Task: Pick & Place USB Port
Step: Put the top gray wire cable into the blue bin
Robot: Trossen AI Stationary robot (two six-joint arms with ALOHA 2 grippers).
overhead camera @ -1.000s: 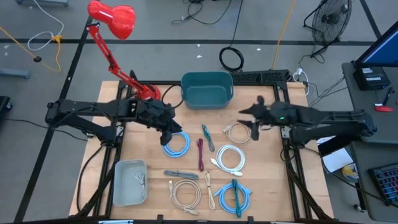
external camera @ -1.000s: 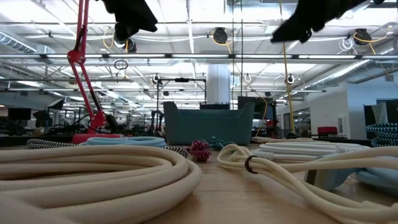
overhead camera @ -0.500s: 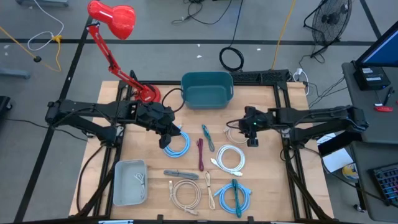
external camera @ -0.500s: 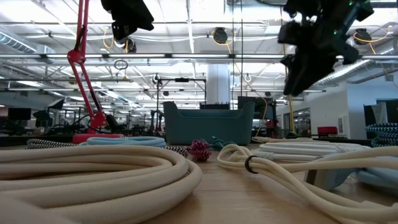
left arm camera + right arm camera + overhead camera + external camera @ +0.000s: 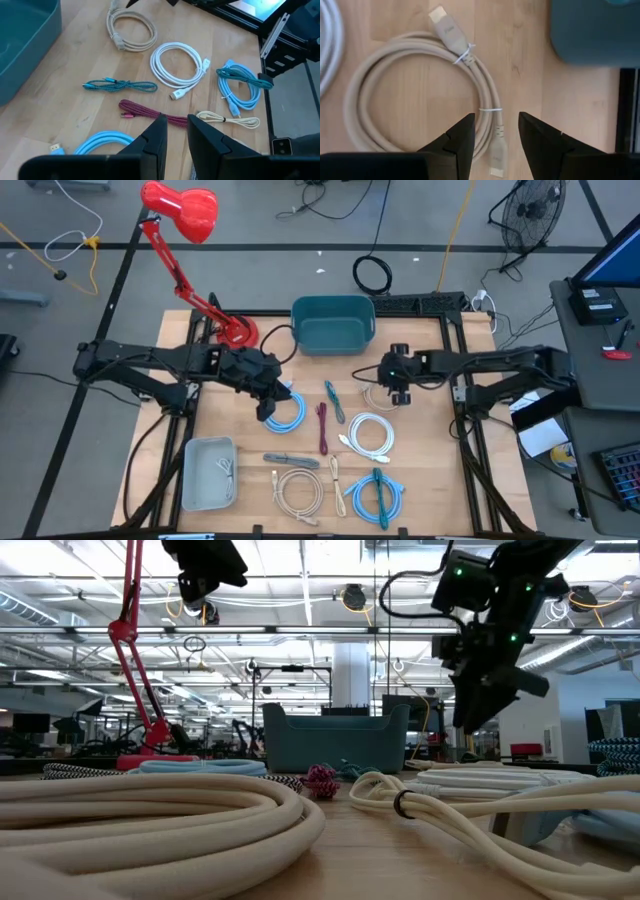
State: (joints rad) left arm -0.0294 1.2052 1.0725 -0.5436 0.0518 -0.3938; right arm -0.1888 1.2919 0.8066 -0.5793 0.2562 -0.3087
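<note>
The beige coiled cable [image 5: 420,95] lies flat on the bench [image 5: 430,480], just in front of the teal bin [image 5: 332,323] and beside the white coiled cable [image 5: 370,433]. The right gripper [image 5: 495,132] hangs right above its coil, jaws parted to a narrow gap and empty; between the two fingers shows the bundled side of the coil with its lower plug, not touched. The left gripper [image 5: 175,131] hovers over the light blue cable [image 5: 285,410], jaws narrowly apart, holding nothing. A grey tray [image 5: 207,473] sits at the bench's front left corner.
</note>
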